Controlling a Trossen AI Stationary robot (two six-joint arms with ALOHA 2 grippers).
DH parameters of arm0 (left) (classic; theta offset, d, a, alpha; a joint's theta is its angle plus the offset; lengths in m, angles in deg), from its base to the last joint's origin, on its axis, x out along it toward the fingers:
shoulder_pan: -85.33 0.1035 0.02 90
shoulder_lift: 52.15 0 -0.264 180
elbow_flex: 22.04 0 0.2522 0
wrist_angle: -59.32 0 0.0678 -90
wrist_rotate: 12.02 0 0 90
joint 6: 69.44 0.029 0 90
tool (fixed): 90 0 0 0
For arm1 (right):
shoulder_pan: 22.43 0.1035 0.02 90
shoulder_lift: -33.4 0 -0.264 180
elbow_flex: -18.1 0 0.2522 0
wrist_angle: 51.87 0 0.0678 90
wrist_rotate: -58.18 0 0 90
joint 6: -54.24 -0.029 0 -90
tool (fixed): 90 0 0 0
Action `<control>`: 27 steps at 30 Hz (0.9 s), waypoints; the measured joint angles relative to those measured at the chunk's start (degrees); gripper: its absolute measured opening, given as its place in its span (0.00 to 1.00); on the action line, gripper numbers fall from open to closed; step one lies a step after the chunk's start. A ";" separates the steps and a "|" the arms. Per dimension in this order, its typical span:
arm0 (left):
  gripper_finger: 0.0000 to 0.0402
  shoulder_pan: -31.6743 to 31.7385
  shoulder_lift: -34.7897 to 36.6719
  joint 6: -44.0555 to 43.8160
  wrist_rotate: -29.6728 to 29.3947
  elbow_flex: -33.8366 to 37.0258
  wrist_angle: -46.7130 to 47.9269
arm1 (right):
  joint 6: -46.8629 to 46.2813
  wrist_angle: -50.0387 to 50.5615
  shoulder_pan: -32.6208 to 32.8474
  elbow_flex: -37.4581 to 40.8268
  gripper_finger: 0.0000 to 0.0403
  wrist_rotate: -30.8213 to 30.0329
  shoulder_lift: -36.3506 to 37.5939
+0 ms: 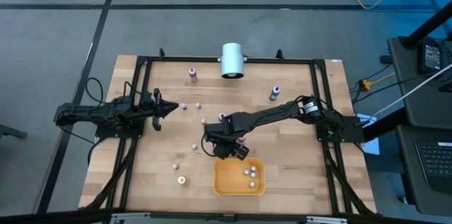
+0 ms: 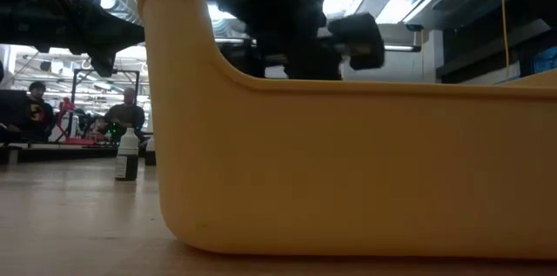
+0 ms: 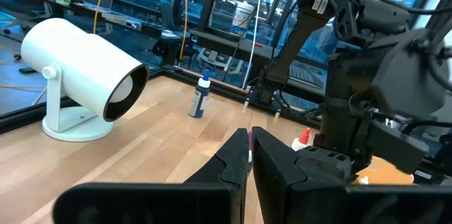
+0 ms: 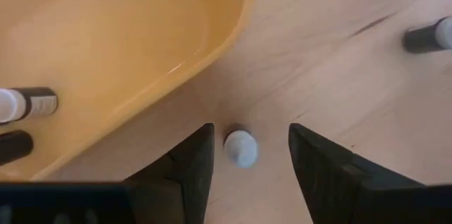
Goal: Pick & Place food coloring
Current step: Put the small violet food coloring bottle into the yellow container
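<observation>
Dark right arm reaches down beside the orange tray (image 4: 106,47), its right pincer (image 4: 244,164) spread around a white-capped bottle (image 4: 241,147) on the counter (image 4: 339,75), not yet pinching it.

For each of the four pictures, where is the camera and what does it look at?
High view: overhead, straight down on the table and both arms.
Low view: table height, against the orange tray.
Left wrist view: over the shut left gripper, toward the white cylinder.
Right wrist view: down between the open fingers on a small bottle.
Shared: the tray, also in the high view.
</observation>
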 joint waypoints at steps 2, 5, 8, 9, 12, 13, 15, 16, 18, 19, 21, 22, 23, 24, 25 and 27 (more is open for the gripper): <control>0.04 -0.01 0.00 -0.01 0.00 0.00 0.02 | -0.21 0.33 0.00 1.27 0.45 0.04 0.00; 0.04 0.00 0.00 -0.01 0.00 -0.02 0.01 | -0.10 0.21 0.00 3.11 0.45 0.57 0.00; 0.04 -0.01 0.00 -0.01 0.00 -0.01 0.02 | -0.10 -1.19 0.00 4.40 0.45 0.54 0.00; 0.04 0.00 0.00 -0.01 0.00 0.00 0.01 | -0.08 -1.38 0.00 4.50 0.45 0.52 0.00; 0.04 0.00 0.00 -0.01 0.00 -0.01 0.02 | -0.06 -1.86 0.00 4.52 0.45 0.50 0.00; 0.04 0.01 0.00 -0.01 -0.02 -0.02 0.02 | -0.06 -2.13 0.00 4.52 0.45 0.49 0.00; 0.04 0.00 0.00 -0.01 0.00 -0.01 0.02 | -0.12 -2.72 0.00 4.52 0.45 0.17 0.00; 0.04 0.01 0.00 -0.01 0.00 -0.02 0.02 | -0.12 -3.06 0.00 4.52 0.45 -0.31 0.00; 0.04 0.00 0.00 -0.01 0.00 -0.01 0.02 | -0.12 -3.20 0.00 4.52 0.45 -0.98 0.00; 0.04 0.01 0.00 0.00 0.00 -0.02 0.02 | -0.12 -3.19 0.00 4.52 0.45 -1.03 0.00; 0.04 0.01 0.00 -0.01 -0.01 0.00 0.02 | -0.14 -3.19 0.00 4.52 0.45 -1.02 0.00; 0.04 0.01 0.00 -0.01 0.00 0.00 0.02 | -0.14 -3.19 0.00 4.52 0.45 -1.02 0.00; 0.04 -0.01 0.00 -0.01 -0.02 0.00 0.02 | -0.14 -3.17 0.00 4.52 0.45 -1.03 0.00; 0.04 -0.01 0.00 -0.01 -0.01 -0.01 0.02 | -0.14 -3.19 0.00 4.52 0.44 -1.03 0.00; 0.04 -0.01 0.00 -0.01 -0.02 0.00 0.02 | -0.14 -3.18 0.00 4.52 0.43 -1.03 0.00; 0.04 0.01 0.00 -0.01 0.00 0.00 0.02 | -0.14 -3.15 0.00 4.52 0.41 -1.03 0.00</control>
